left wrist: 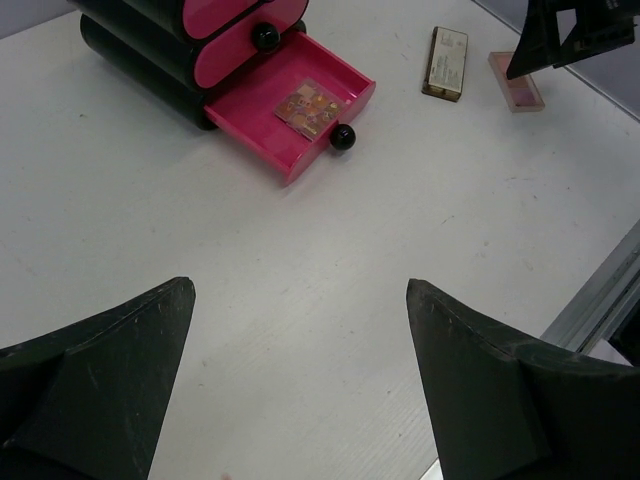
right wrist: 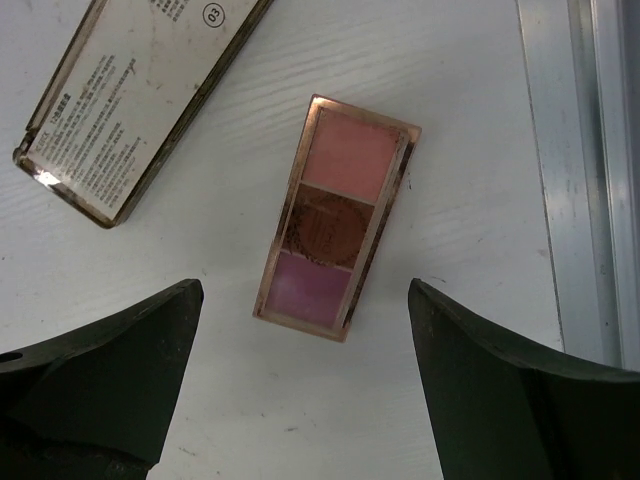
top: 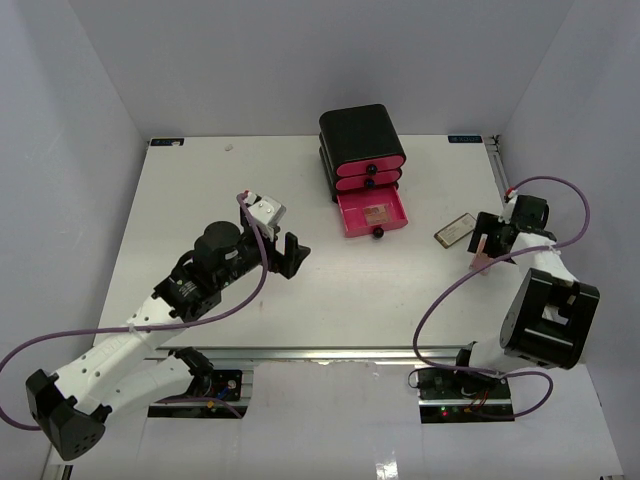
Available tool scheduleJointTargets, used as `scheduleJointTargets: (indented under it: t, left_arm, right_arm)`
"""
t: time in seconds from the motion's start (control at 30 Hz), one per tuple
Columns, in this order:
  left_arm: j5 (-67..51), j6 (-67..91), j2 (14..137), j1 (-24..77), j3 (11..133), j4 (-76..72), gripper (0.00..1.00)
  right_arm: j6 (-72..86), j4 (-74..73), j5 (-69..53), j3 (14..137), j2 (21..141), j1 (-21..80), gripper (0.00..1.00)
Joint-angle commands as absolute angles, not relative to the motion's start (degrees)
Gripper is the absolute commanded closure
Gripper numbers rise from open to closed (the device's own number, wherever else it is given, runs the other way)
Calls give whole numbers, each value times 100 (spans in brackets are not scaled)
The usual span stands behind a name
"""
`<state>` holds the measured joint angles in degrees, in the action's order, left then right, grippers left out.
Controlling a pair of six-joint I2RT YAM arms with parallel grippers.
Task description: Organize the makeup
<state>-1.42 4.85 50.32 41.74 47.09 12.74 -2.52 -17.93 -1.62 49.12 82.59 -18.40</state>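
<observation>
My right tool (right wrist: 302,290) stands wide over a slim three-pan palette (right wrist: 335,215) that lies flat on the table (right wrist: 200,230), a finger on each side and apart from it. A tan compact (right wrist: 140,100) lies just beside that palette. My left tool (left wrist: 300,285) is wide too and empty. It faces the open bottom drawer (left wrist: 258,108) of the black box (left wrist: 140,50), where a square palette (left wrist: 312,105) lies.

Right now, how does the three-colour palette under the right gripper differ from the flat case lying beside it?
The three-colour palette shows bare pans of pink, brown and mauve; the flat case shows a pale printed face. The palette is smaller than the case. The palette sits under the open right gripper; the case lies off to its side. Both lie flat on the table, gold-edged.
</observation>
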Motion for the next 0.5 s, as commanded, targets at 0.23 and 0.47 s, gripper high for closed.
scheduleJointTargets:
  t: [0.23, 0.47]
  left_arm:
    - [-93, 369, 4461, 4152, 4588, 1090, 2]
    - [-136, 369, 4530, 4113, 4570, 1090, 2]
  right_arm:
    - [199, -1540, 343, 5416, 9353, -1714, 8]
    - [277, -1362, 435, 5405, 9461, -1718, 5]
